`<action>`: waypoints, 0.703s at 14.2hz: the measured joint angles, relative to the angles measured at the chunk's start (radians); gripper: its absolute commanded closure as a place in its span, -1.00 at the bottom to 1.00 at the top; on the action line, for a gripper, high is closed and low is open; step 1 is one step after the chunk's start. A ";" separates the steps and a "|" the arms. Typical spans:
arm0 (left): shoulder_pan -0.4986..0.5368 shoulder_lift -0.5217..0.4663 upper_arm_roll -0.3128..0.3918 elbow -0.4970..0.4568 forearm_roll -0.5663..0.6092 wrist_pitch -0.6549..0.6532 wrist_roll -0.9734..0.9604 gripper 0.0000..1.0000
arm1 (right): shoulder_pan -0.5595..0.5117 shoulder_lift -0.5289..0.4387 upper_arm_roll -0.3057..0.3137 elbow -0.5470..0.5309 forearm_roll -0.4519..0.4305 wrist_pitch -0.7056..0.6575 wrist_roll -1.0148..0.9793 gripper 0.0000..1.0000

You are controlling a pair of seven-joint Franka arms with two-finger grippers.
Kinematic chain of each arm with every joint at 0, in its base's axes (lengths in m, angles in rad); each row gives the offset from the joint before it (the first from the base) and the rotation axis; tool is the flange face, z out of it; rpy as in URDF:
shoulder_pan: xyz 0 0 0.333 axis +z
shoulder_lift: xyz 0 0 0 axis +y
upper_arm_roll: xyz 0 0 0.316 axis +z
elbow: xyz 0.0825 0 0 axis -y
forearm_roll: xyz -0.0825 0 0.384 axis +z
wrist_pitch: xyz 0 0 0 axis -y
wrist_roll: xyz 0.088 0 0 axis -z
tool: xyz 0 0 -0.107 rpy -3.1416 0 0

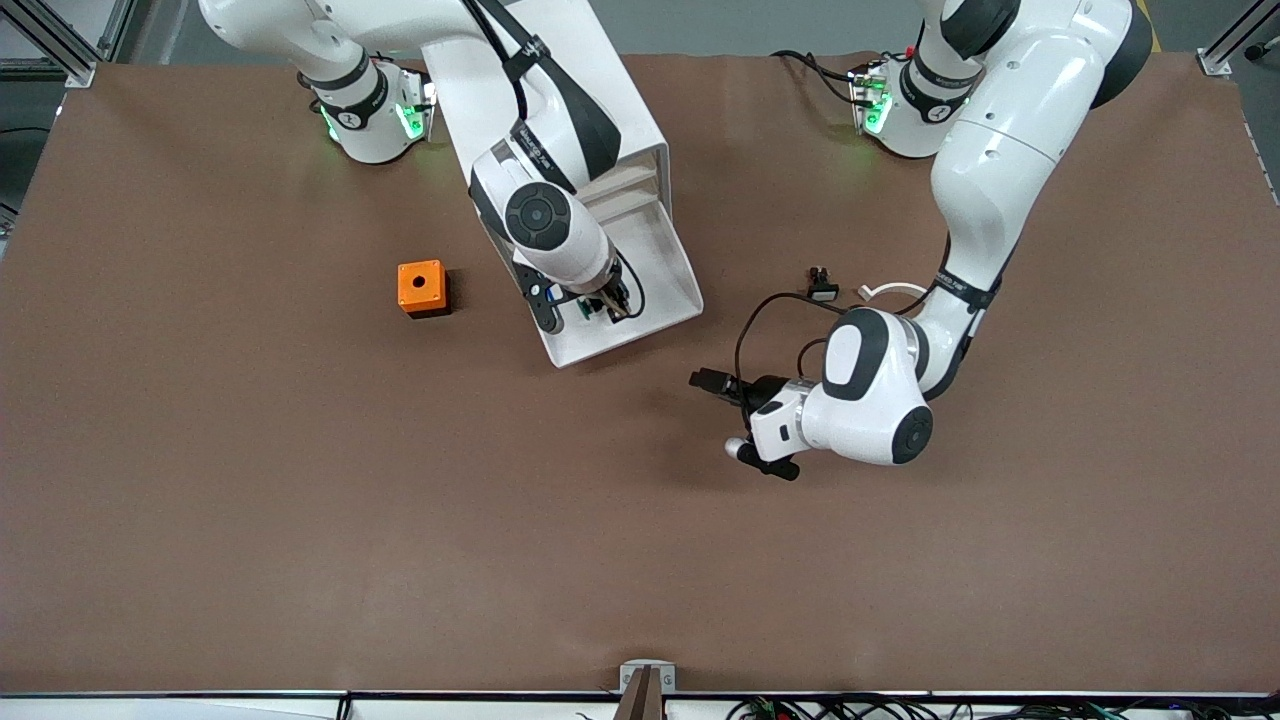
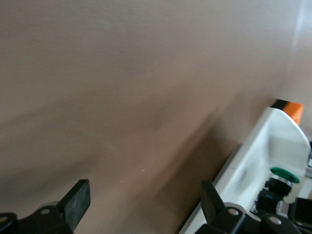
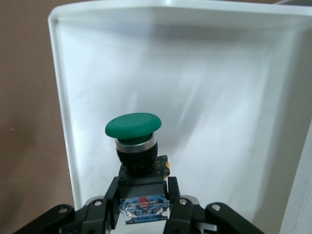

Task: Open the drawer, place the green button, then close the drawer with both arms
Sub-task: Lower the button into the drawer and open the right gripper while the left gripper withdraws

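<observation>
The drawer [image 1: 665, 265] stands pulled out of the white cabinet [image 1: 632, 110], its white tray open toward the front camera. My right gripper [image 1: 600, 308] is inside it near its front wall. It is shut on the black-and-blue body of the button [image 3: 133, 126], whose green cap points sideways; I cannot tell whether it touches the drawer floor. The right wrist view shows the right gripper [image 3: 142, 197] clamping the body. My left gripper [image 1: 722, 415] is open and empty, low over bare table beside the drawer's front corner. The left wrist view shows the left gripper [image 2: 144, 204], the drawer's front [image 2: 280, 141] and the button [image 2: 285, 174].
An orange cube with a hole [image 1: 421, 287] sits on the table toward the right arm's end, beside the drawer; it also shows in the left wrist view [image 2: 293, 110]. A black white-faced button [image 1: 822, 290] lies by the left arm's forearm.
</observation>
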 measured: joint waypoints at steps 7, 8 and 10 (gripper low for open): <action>-0.002 -0.028 -0.011 0.016 0.351 -0.001 -0.340 -1.00 | 0.004 0.000 0.000 -0.011 0.000 0.013 0.002 0.51; -0.007 -0.037 -0.014 0.017 0.390 -0.001 -0.418 -1.00 | 0.006 0.001 0.000 -0.013 0.000 0.014 0.002 0.50; -0.025 -0.048 -0.015 0.021 0.422 -0.001 -0.591 -1.00 | 0.011 0.007 0.000 -0.017 0.000 0.016 0.002 0.50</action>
